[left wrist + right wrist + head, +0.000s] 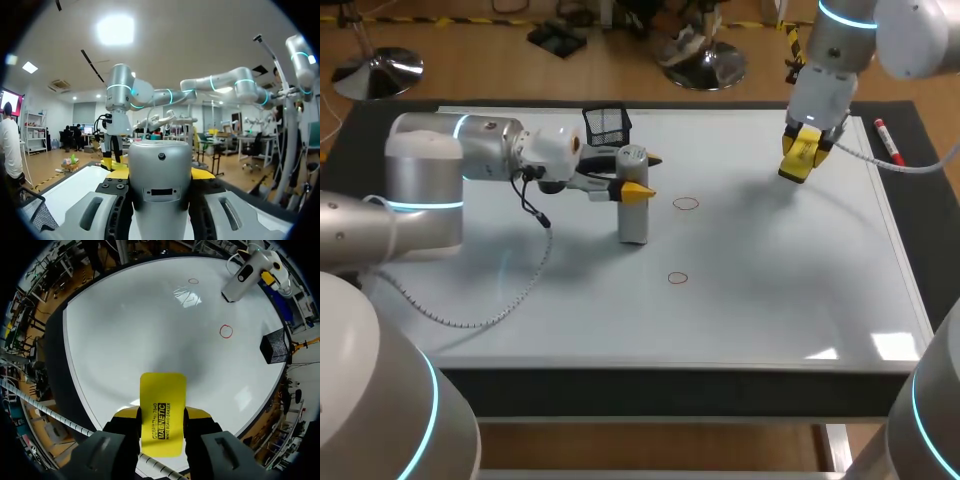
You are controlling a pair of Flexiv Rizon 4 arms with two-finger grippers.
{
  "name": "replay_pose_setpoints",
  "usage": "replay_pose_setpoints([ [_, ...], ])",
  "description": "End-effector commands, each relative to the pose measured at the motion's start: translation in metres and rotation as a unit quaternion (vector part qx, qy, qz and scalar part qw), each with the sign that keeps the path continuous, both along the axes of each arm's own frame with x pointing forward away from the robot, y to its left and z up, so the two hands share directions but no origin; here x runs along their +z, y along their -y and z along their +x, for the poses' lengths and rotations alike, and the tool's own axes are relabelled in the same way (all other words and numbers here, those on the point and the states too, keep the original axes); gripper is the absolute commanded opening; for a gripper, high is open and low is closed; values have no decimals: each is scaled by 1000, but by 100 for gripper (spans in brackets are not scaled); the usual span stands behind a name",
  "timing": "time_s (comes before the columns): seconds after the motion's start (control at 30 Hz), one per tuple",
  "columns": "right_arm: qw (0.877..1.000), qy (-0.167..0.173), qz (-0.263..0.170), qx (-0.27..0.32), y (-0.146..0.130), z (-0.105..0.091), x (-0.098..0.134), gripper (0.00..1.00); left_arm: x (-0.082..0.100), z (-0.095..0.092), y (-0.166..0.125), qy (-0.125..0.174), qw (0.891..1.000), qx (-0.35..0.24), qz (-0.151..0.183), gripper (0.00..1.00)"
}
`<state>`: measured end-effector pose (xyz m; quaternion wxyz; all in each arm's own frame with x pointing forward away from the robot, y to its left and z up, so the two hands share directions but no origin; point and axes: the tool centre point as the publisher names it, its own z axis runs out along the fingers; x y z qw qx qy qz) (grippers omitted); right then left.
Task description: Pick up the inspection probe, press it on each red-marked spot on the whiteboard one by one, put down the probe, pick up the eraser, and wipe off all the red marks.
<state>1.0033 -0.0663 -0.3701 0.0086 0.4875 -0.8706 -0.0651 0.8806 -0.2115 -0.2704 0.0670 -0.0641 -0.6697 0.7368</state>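
Observation:
The silver probe stands upright on the whiteboard, left of centre, with my left gripper shut on its upper part from the side. In the left wrist view the probe fills the gap between the fingers of the left gripper. Two red circles are drawn on the board, one just right of the probe and one nearer the front. My right gripper hangs above the board's back right, shut on the yellow eraser. From there the red circles and the probe lie off to the left.
A black mesh basket stands at the board's back edge behind the probe. A red marker lies on the dark mat off the board's back right corner. A cable from the left arm trails over the board's left part.

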Motion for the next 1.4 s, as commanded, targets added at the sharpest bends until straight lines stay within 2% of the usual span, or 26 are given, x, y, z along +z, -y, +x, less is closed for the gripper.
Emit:
replay_pose_setpoints([
  [0.03,1000,0,-2,1,0,1,1,0,11,-11,-10,-1,1000,16,6,0],
  [0.53,1000,0,-2,1,0,1,1,0,27,-47,-69,-1,997,73,-3,0],
  [0.83,1000,0,-2,1,0,1,1,0,25,-66,-107,-3,994,109,5,0],
  [1.4,1000,0,-2,1,0,1,1,0,27,-108,-179,-7,979,204,2,0],
])
